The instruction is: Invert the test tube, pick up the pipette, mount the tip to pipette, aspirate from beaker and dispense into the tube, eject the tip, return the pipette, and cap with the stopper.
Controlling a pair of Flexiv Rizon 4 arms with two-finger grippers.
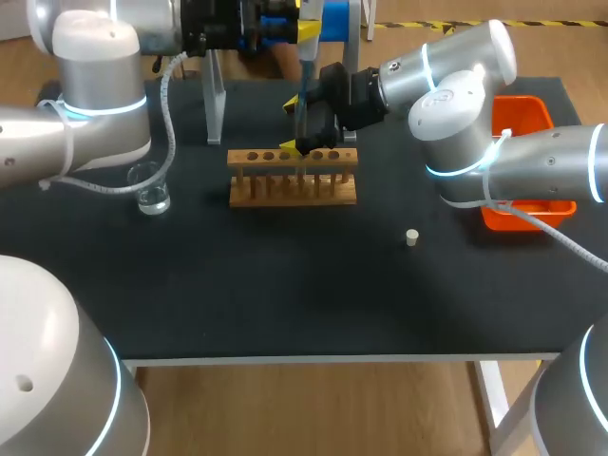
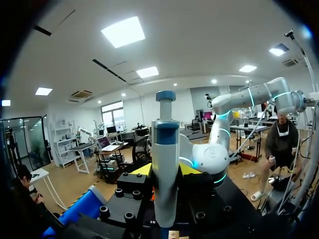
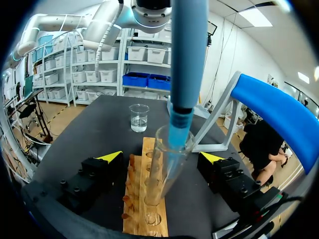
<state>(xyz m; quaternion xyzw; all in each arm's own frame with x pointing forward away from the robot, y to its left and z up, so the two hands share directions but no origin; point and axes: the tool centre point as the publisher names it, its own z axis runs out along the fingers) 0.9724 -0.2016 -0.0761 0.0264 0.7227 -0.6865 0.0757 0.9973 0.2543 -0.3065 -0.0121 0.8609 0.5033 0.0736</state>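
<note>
My left gripper [image 2: 164, 170] is shut on the white pipette [image 2: 165, 164] with a blue top, holding it upright over the wooden rack [image 1: 293, 188]. Seen from the right wrist, the pipette's blue shaft [image 3: 187, 59] comes down and its lower end sits inside the mouth of a clear test tube [image 3: 162, 172] standing in the rack [image 3: 147, 219]. My right gripper [image 3: 160, 157] is open, one yellow-tipped finger on each side of the tube, not touching it. In the head view it [image 1: 299, 123] hangs just behind the rack. The glass beaker [image 1: 150, 190] holds clear liquid. A small pale stopper [image 1: 411, 237] lies right of the rack.
An orange bin [image 1: 524, 119] stands at the table's right edge behind my right arm. The pipette stand [image 1: 215, 104], with a blue bar [image 3: 279, 109], rises behind the rack. The rack has several open holes.
</note>
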